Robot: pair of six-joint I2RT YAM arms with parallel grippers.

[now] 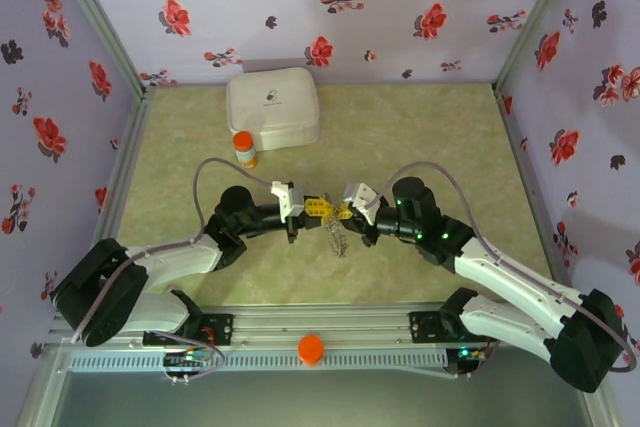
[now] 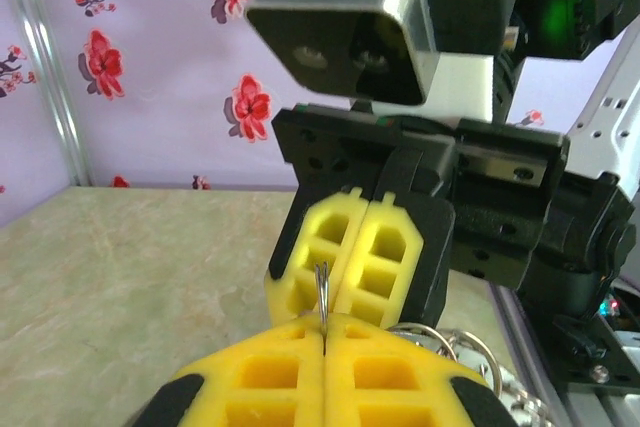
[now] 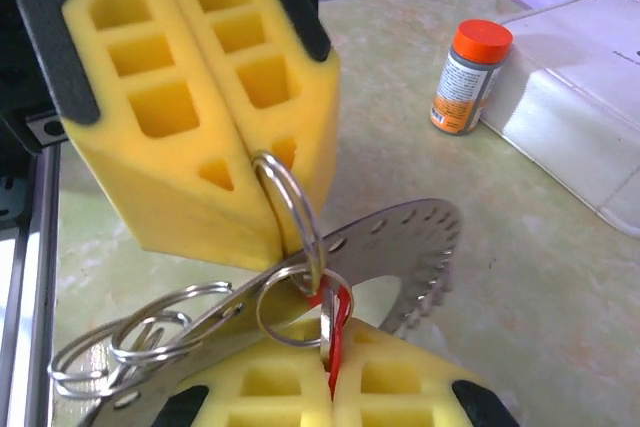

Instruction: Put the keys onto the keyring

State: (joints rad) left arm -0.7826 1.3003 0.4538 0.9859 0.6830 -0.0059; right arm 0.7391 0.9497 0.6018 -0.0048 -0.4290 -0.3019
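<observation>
Right wrist view: right gripper point(image 3: 328, 379) has its foam pads pressed together, with the red-tagged key point(image 3: 338, 332) pinched in the seam along with the edge of a small ring point(image 3: 290, 305). Facing it, left gripper point(image 3: 265, 237) is closed too, clamping a steel split ring point(image 3: 292, 209) that stands out of its seam and links down into the small ring.

The keyring point(image 3: 425, 242), a flat grey loop with a dotted, toothed edge, hangs between the two grippers and passes behind the split ring. Cannot tell whether it is threaded through anything yet. A bunch of smaller rings point(image 3: 140, 342) dangles low on the left. The second key, with the brassy head, is not made out.

Top external: the grippers meet tip to tip over the middle of the table point(image 1: 450, 147), with the metal cluster hanging just beneath them. The orange-capped bottle point(image 1: 244, 149) and white case point(image 1: 272, 107) sit well apart, toward the far wall.

Step in hand (judgement): mid-threading. Both arms hold the linked hardware in the air, and the red-tagged key's ring is being worked toward the loop.

Next move (judgement):
- A small, slow relative turn or slide, to walk the ring along its split onto the keyring.
- Right clamp kept firm, left one then opened.
- No pulling apart, since a thin ring could slip out of the soft foam
</observation>
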